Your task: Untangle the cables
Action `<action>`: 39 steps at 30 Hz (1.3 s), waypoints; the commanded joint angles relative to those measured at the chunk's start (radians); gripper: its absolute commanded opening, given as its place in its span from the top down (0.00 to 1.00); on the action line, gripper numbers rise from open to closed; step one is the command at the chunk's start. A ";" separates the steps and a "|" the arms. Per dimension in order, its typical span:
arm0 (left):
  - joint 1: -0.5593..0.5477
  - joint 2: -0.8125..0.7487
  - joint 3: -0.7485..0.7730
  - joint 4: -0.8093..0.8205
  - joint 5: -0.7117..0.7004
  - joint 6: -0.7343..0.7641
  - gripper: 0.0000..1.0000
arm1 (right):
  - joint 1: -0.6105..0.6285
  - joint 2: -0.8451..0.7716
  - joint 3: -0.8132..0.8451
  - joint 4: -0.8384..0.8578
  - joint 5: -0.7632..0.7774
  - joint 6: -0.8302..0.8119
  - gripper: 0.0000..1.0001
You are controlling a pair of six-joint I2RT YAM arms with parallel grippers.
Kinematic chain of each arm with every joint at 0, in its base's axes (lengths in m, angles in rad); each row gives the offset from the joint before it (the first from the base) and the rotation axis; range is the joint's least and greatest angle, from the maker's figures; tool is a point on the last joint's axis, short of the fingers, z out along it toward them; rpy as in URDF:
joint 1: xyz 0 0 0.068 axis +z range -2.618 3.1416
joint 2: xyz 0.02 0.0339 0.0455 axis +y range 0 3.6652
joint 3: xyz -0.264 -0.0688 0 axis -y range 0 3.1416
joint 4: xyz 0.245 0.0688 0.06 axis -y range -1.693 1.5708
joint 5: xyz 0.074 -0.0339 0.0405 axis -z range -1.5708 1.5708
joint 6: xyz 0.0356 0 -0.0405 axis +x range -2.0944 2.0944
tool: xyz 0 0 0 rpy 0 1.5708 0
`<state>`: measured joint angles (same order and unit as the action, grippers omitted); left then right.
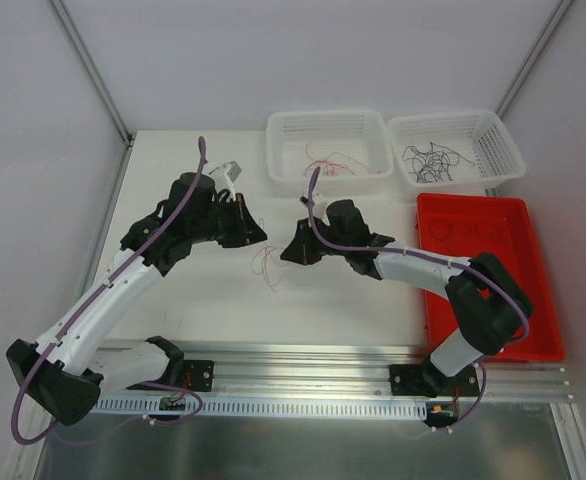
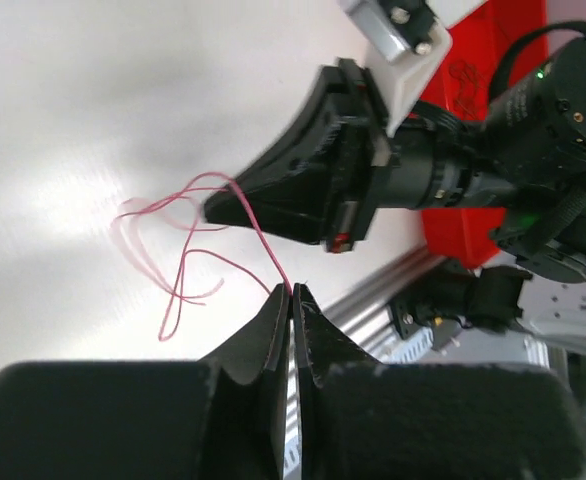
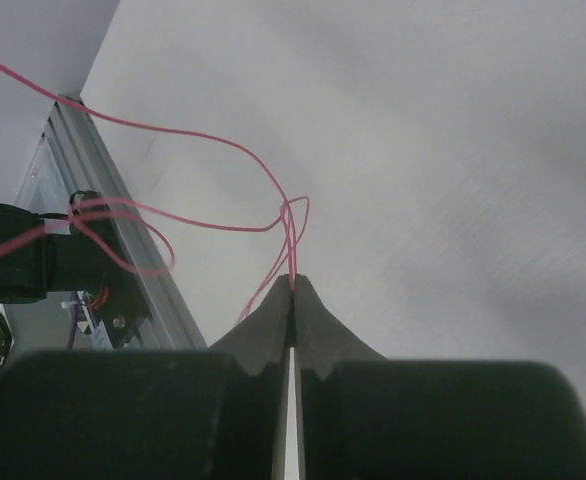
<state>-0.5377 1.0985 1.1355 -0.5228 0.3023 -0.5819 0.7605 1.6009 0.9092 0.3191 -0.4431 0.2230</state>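
Left gripper (image 2: 291,292) is clenched on the red wire (image 2: 188,255); the strand exits right at the tip seam. Right gripper (image 3: 293,280) is pinched tight on red wire too, with strands rising from between its tips. Can't tell if it's one wire or several. The two sets of tips sit near each other, and the loops droop below them toward the table (image 1: 203,300); contact unclear.

My read: each gripper holds a different part so pulling apart opens the loops, and the close spacing leaves slack.

Beyond the fingers: a white basket (image 1: 278,160) with red strands (image 1: 323,160), a second white basket (image 1: 508,155) with black wires (image 1: 428,160), and a red tray (image 1: 533,310) beside the right arm. Likely sorting bins.

No readable brand, label or text.
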 commanded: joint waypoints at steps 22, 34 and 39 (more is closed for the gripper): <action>0.216 0.037 -0.137 -0.080 -0.233 0.066 1.00 | -0.389 -0.681 0.216 -0.702 -0.014 -0.290 0.99; 0.197 0.043 -0.079 -0.045 -0.055 0.321 0.91 | -0.415 -0.486 0.552 -0.712 0.073 -0.182 0.99; 0.197 0.012 -0.083 -0.031 -0.092 0.349 0.47 | -0.423 -0.403 0.681 -0.738 0.110 -0.208 0.99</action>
<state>-0.3458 1.1400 1.0534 -0.5457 0.2520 -0.2924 0.3511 1.1770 1.5055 -0.4187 -0.3756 0.0238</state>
